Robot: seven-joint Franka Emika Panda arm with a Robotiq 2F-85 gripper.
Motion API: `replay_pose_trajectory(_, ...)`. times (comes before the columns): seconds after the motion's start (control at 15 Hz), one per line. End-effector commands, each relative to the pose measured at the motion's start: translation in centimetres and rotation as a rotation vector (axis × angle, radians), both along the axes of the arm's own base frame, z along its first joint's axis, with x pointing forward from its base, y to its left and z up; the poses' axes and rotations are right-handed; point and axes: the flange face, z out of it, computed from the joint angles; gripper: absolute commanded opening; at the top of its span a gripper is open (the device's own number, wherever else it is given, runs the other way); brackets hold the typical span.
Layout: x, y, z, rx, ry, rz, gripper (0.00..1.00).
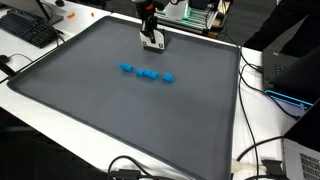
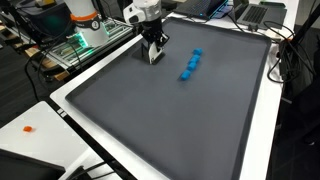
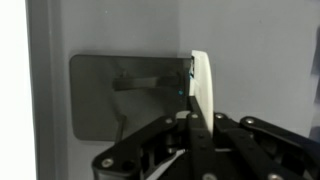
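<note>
gripper: the gripper [image 1: 153, 44] hangs low over the far edge of the mat, its fingers drawn in tight on a thin white piece.
held thing: the white piece [image 3: 201, 85] stands upright between the fingers, edge-on in the wrist view and near the mat's far border in both exterior views.
mat: a big dark grey mat [image 1: 120, 115] with a thin border lies on a white table [image 1: 40, 105].
on the mat: a short row of blue blocks [image 1: 147, 73] lies near the middle, well apart from the gripper; it is also seen from the other side in an exterior view [image 2: 190, 66].
off the mat: a black keyboard [image 1: 30, 28] sits at one corner, cables [image 1: 255, 150] trail along one side, and a small orange thing [image 2: 28, 128] lies on the table.
cut off: the keyboard runs out of frame.
hard to make out: a darker rectangle [image 3: 120, 95] shows on the mat behind the white piece, whether shadow or patch i cannot tell. i also cannot tell whether the piece's lower end touches the mat. the number of blue blocks is too small to count surely.
</note>
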Motion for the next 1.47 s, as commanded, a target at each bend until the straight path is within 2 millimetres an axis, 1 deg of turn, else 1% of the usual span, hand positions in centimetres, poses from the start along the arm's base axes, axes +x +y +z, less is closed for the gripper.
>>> replay_pose_trajectory(0.0, -0.4, 0.6, -0.6, -0.017, -0.008, -0.004, 0.01)
replay_pose_trajectory(0.8, -0.5, 2.8, -1.2, -0.106, 0.014, 0.039, 0.01)
replay_pose_trajectory(0.93, -0.5, 2.8, -1.0, -0.115, 0.017, 0.031, 0.01)
replay_pose_trajectory(1.4, -0.6, 2.2, 1.2, -0.157, -0.013, 0.023, 0.01)
